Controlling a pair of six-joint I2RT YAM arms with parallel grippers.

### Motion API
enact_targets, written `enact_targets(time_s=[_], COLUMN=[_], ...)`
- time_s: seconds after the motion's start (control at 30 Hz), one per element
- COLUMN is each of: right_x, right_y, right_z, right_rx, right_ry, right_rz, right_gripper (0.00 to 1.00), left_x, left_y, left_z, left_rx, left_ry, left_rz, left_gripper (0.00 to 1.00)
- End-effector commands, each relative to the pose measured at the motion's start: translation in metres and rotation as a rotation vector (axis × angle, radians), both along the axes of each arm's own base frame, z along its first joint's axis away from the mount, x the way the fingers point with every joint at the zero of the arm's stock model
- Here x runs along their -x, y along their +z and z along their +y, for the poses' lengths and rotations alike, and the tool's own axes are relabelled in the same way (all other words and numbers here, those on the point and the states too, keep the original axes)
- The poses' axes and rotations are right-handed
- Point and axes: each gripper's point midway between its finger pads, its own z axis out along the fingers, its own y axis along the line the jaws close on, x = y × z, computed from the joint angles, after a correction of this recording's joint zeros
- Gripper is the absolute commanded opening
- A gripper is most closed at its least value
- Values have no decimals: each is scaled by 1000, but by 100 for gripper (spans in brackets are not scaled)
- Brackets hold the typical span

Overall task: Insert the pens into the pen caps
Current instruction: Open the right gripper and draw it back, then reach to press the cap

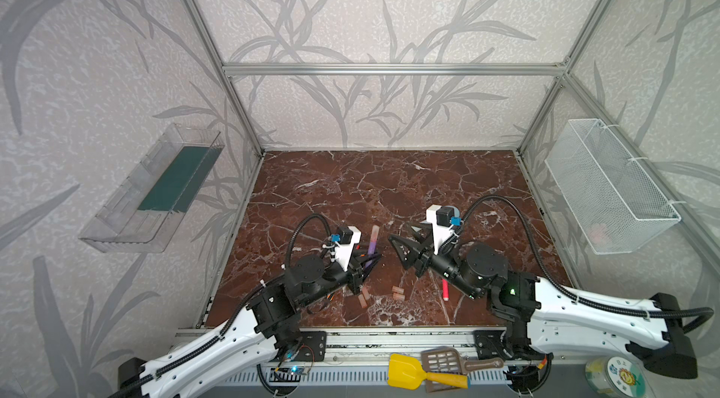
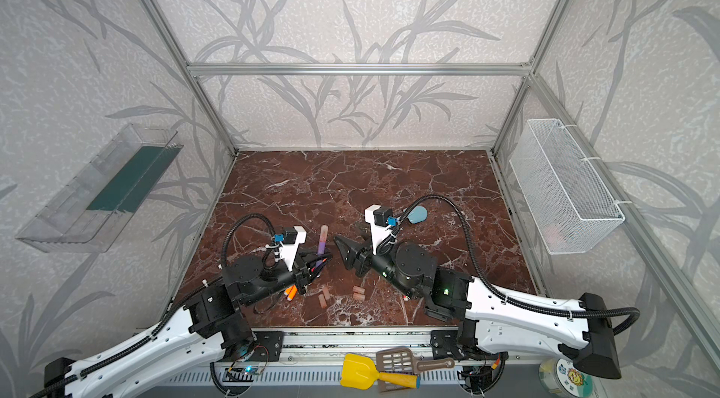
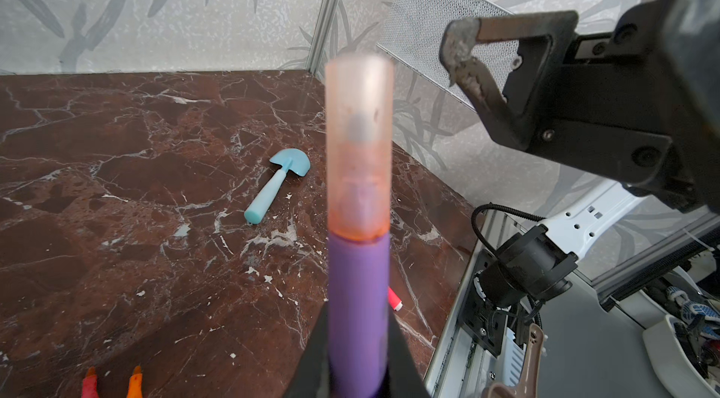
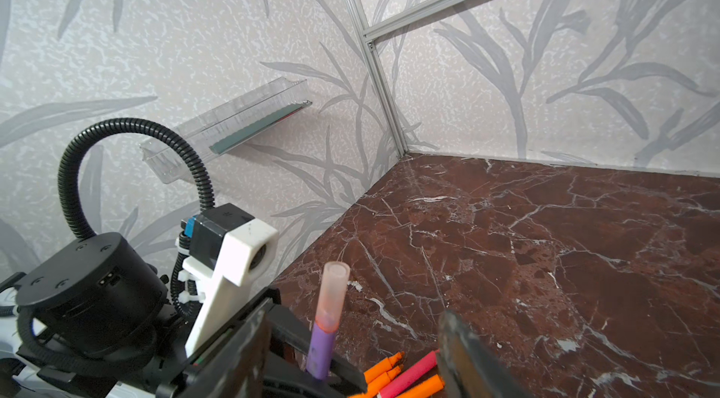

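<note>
Nearly upright, the purple pen [image 1: 370, 248] points its cap [image 1: 375, 232] upward, pinched low by the left gripper [image 1: 372, 259]; the right gripper [image 1: 399, 232] gapes alongside.

Robot test cell, aluminium frame [image 1: 389, 69], wallpapered panels [image 1: 350, 6]

cap [image 1: 375, 233] on pen [image 1: 371, 248], spare caps [image 1: 397, 293] in front

Two arms: white moulded link shells [image 1: 218, 341] with small holes, black cylindrical joint housings [image 1: 307, 267], black corrugated cable conduits [image 1: 502, 201] zip-tied on. White printed camera brackets [image 1: 438, 220] carried black cameras with blue connectors. Left end effector [image 1: 375, 256] and right end effector [image 1: 398, 231] were black, with triangular fingers. A green LED [image 1: 512, 291] glowed on the right arm.
</note>
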Motion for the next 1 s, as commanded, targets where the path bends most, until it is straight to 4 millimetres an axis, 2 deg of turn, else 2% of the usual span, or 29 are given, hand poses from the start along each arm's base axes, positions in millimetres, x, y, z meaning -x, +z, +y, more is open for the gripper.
enact_targets(time_s=[0.0,0.2,0.4,0.5,0.63,0.8,0.97], right_x=[-4,-20,-22,-26,-29,-32,-32], right_y=[6,8,10,10,7,1,-1], right_z=[10,20,37,43,53,64,66], right_rx=[-28,-52,-51,-44,-32,-17,-13], right_ry=[20,9,42,39,41,52,55], right_rz=[17,47,62,77,100,126,131], right_gripper=[67,68,67,60,45,38,19], left_x=[3,2,3,4,4,3,3], left_y=[20,19,20,19,18,18,18], left_z=[-6,-8,-11,-11,-11,-10,-10], left_rx=[57,62,61,60,58,53,51], left_ry=[-30,-38,-53,-54,-55,-50,-48], left_rz=[-30,-28,-27,-29,-31,-39,-41], left_gripper=[0,0,0,0,0,0,0])
